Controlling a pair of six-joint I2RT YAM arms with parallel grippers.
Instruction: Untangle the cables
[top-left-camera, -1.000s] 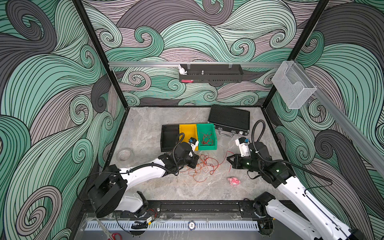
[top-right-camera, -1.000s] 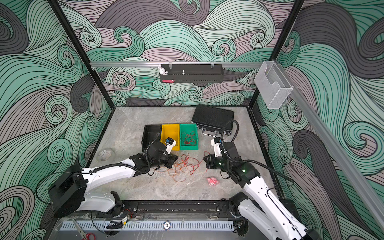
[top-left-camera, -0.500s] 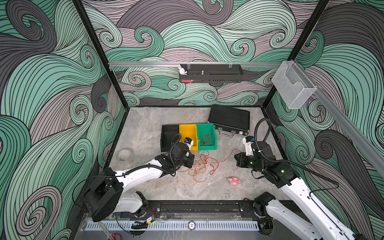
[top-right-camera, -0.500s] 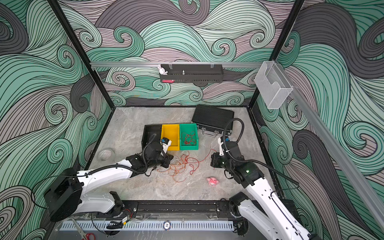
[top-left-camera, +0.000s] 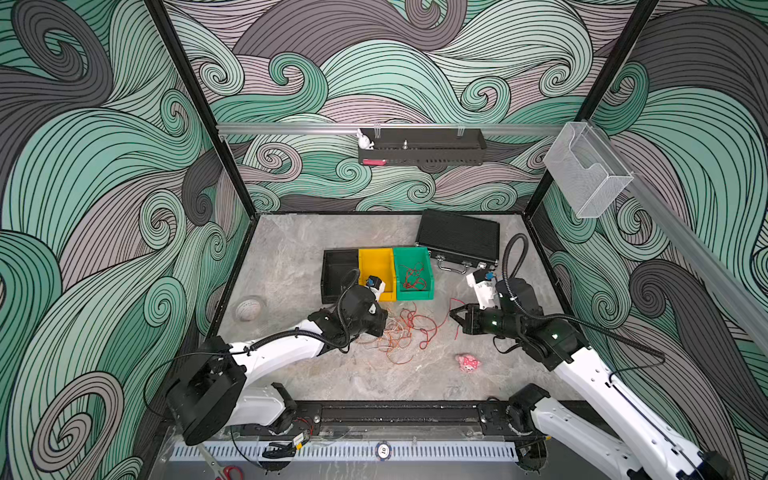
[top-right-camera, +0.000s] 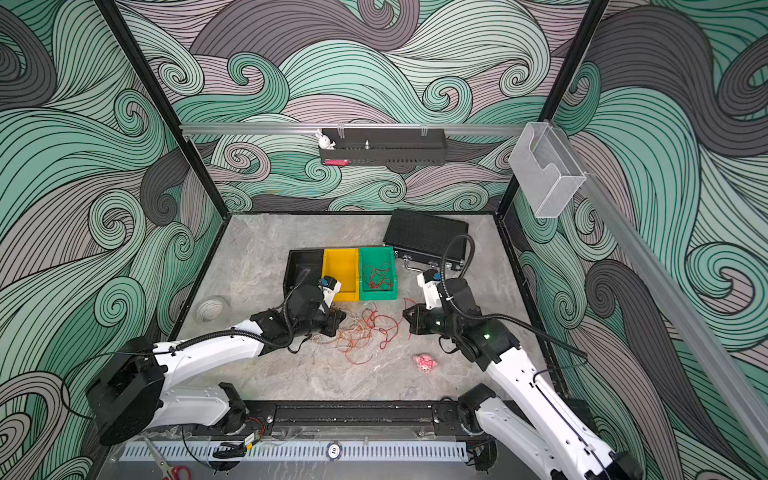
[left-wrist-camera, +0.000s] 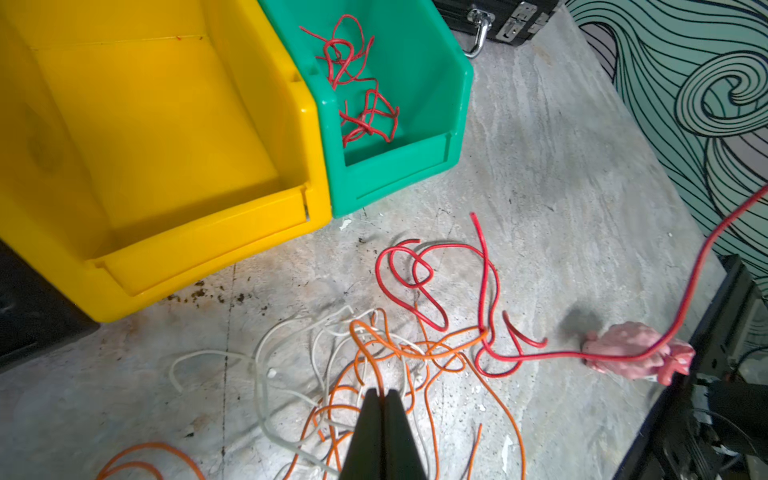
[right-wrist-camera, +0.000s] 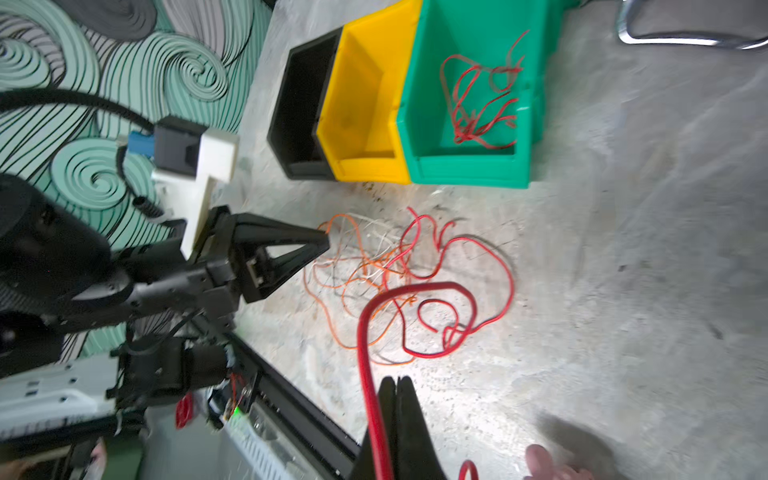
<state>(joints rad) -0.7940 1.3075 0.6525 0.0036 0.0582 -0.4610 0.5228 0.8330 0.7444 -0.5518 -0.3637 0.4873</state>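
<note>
A loose tangle of red, orange and white cables (top-left-camera: 395, 336) lies mid-table (top-left-camera: 291, 257). At its 9 o'clock the left tool (left-wrist-camera: 380, 392) is clenched on an orange cable (left-wrist-camera: 432, 356). At 3 o'clock the right tool (right-wrist-camera: 395, 380) is clenched on a red cable (right-wrist-camera: 364, 353), which rises off the table to it. At 12 o'clock stand a yellow bin (top-left-camera: 376, 259) and a green bin (top-left-camera: 415, 294), the green one holding more red wire. A pink plush toy (top-left-camera: 468, 363) lies at 4 o'clock.
</note>
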